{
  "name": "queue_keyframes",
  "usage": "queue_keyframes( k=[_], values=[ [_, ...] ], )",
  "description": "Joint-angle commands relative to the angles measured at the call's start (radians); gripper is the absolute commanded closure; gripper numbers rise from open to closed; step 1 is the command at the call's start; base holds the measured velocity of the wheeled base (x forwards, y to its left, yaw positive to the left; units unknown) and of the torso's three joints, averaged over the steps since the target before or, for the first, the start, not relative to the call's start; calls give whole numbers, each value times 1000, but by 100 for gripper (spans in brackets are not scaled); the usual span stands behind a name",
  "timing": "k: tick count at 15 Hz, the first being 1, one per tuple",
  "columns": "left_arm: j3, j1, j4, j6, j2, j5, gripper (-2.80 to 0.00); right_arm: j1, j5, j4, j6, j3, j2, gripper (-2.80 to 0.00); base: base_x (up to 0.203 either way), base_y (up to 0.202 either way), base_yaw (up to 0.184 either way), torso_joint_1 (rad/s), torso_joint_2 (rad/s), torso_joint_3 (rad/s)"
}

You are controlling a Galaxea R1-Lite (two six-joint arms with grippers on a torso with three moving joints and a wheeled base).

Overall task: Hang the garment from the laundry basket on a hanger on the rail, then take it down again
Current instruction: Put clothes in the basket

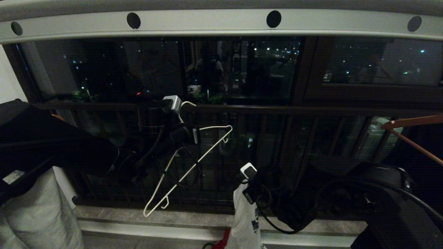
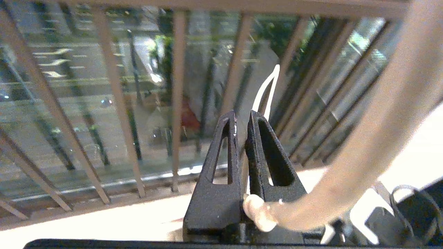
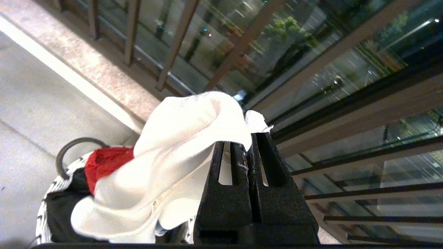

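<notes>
The white wire hanger (image 1: 187,173) hangs tilted in front of the dark window. My left gripper (image 1: 193,135) is shut on its wire near the neck, well below the light-grey rail (image 1: 207,24). In the left wrist view the gripper (image 2: 242,116) pinches the thin white hanger (image 2: 266,90), which sticks out past the tips. Lower and to the right, my right gripper (image 1: 246,192) is shut on a bunch of the white garment (image 1: 244,221), which hangs down from it. The right wrist view shows that gripper (image 3: 247,145) holding the garment (image 3: 173,145) above the laundry basket (image 3: 45,207).
A red cloth (image 3: 107,160) lies in the basket under the garment. The dark balcony railing (image 1: 311,110) runs across behind both grippers. A brown wooden hanger (image 1: 412,122) juts in at the right edge. Pale cloth (image 1: 38,214) hangs at the lower left.
</notes>
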Motion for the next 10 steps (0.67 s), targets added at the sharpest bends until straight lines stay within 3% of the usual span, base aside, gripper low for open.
queue_keyframes(
  k=[1, 4, 5, 7, 10],
  values=[
    [-6, 3, -4, -2, -12, 1, 0, 7, -1, -6, -4, 4, -2, 0, 0, 0, 0, 0, 0, 0],
    [-6, 9, -4, -2, -21, 1, 0, 18, -1, -7, -5, 21, -23, 0, 0, 0, 0, 0, 0, 0],
    [-7, 9, -4, -2, -24, 1, 0, 18, -1, -7, -7, 21, -28, -280, 0, 0, 0, 0, 0, 0],
    [-7, 11, 1, -2, -29, 1, 0, 18, 0, -4, -7, 19, -34, -280, 0, 0, 0, 0, 0, 0],
    [-28, 11, 120, -3, -39, 1, 0, 18, -1, -1, -8, 26, -36, -280, 0, 0, 0, 0, 0, 0]
  ],
)
